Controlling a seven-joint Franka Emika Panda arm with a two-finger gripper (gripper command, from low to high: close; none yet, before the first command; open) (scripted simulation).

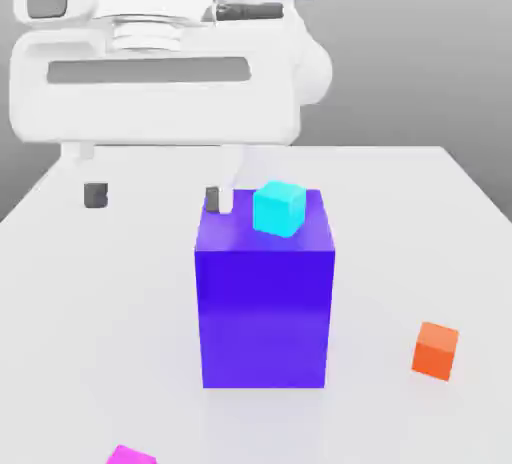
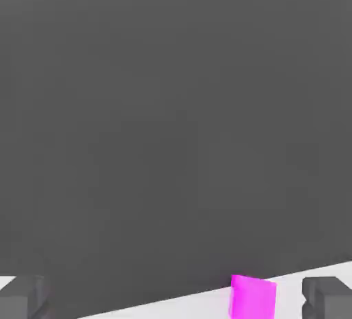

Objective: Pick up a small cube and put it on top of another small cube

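Above the counter (image 1: 400, 252), at the exterior view's left, I've got the end effector (image 1: 158, 198) wide open w/ nothing in it. The cyan cube (image 1: 279, 208) sits on top of the big blue block (image 1: 265, 317), the orange cube (image 1: 435, 351) on the counter at the exterior view's right, the magenta cube (image 1: 132, 456) near that view's bottom edge. Can't tell which one's the pick; my guess is magenta, since the hand view has it. I'd line up over it, square fingers to its faces, go straight down slow, then close.
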